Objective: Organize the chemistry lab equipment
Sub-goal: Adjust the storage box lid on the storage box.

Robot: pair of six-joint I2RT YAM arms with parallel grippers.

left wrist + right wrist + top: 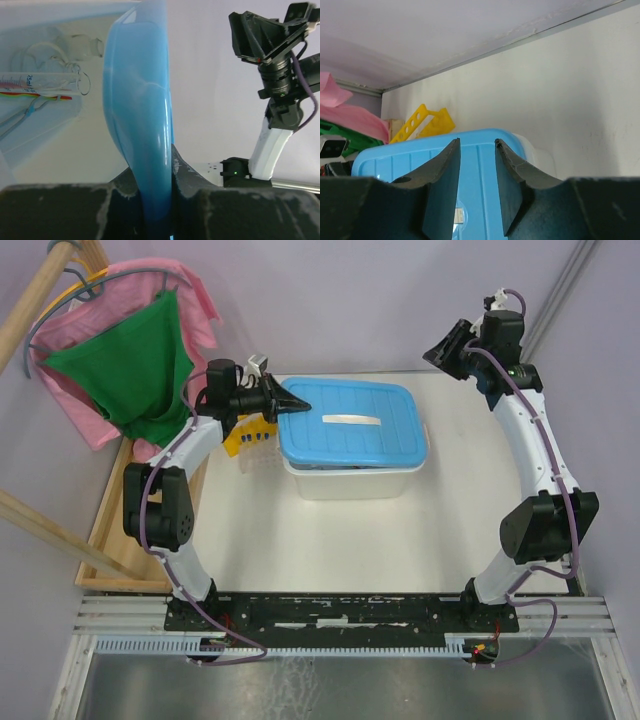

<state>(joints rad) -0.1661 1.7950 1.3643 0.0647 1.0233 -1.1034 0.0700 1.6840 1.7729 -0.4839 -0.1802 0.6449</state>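
Left fingers [75, 212] clamp the blue lid [140, 125] by its edge, holding it raised, likely to cover the flasks [70, 50] in the tub [350, 483] beyond; right fingers [442, 190] hang apart, empty, well away.

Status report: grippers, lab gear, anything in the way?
Left gripper shut on blue lid edge. Right gripper open, empty. Flasks, tongs inside the tub; yellow rack beside it. Lid mostly covers tub.

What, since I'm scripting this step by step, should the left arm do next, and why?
Probably lower the blue lid onto the white tub and let go: the left fingers pinch its edge, it covers most of the tub, and the flasks and tongs lie inside.
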